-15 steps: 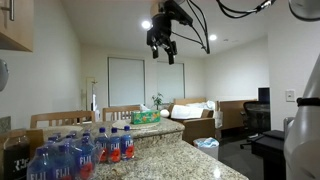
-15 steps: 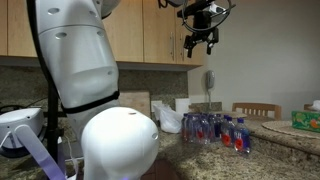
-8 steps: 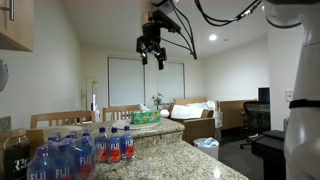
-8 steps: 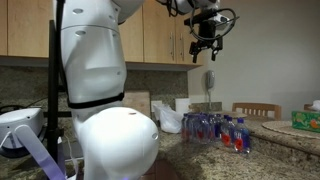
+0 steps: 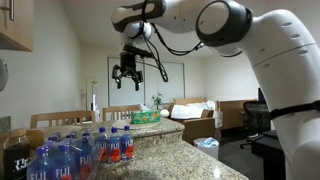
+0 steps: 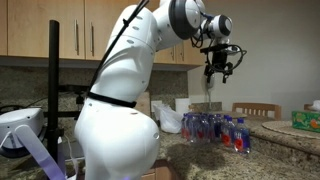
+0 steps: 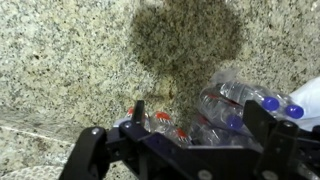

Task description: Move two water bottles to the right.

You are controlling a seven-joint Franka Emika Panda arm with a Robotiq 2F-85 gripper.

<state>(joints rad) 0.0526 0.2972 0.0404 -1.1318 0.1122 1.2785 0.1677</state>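
Several red-labelled water bottles stand on the granite counter beside a cluster of blue-labelled FIJI bottles. In the other exterior view the red-labelled ones stand at the near end of the group. My gripper hangs high in the air above the bottles, open and empty; it also shows in an exterior view. The wrist view looks straight down between my gripper's spread fingers onto bottle tops, some red-marked, some with blue caps.
A green tissue box sits at the counter's far end, also in an exterior view. Wooden chairs stand behind the counter. A white plastic bag lies by the wall under wooden cabinets.
The arm has swung down and across from near the ceiling, and now hangs lower, over the bottle group. The gripper stays open. The bottles have not moved.
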